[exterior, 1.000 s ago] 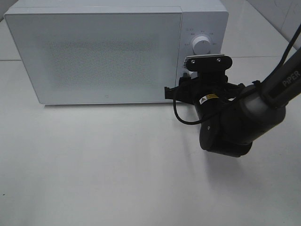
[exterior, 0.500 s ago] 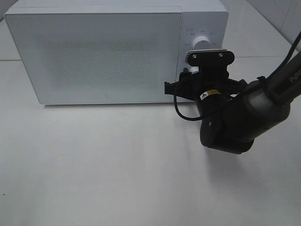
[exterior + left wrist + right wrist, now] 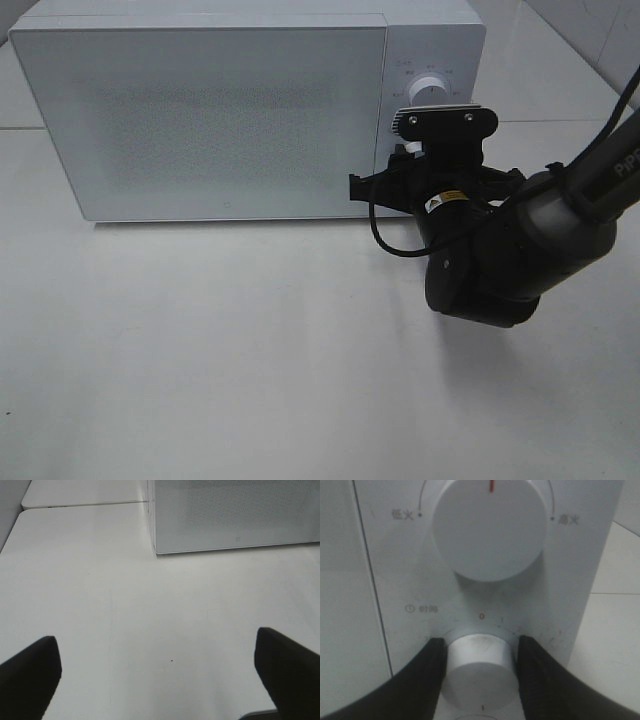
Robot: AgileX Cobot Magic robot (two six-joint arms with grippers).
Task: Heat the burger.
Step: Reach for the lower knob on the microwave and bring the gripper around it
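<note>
The right gripper point(image 3: 480, 652) has its two dark fingers point(image 3: 427, 680) pressed against opposite sides of the lower dial point(image 3: 479, 675), so its jaws are clamped on that white knob. An orange zero is printed just above the dial on the control panel point(image 3: 395, 570). Higher on the same panel sits the larger upper dial point(image 3: 490, 527), its red mark pointing straight up between the two printed heat labels. From the high camera, the right arm point(image 3: 520, 240) reaches in from the right edge, and its black wrist bracket point(image 3: 445, 122) covers the lower part of the panel just below the upper dial. The microwave point(image 3: 430, 20) stands at the back of the white table point(image 3: 200, 350) with its door point(image 3: 210, 110) shut. The burger shows in no view, and the speckled door reveals nothing behind it. The left gripper point(image 3: 160, 667) hangs above bare tabletop in front of the microwave, its fingers point(image 3: 30, 675) spread wide apart and holding nothing.
</note>
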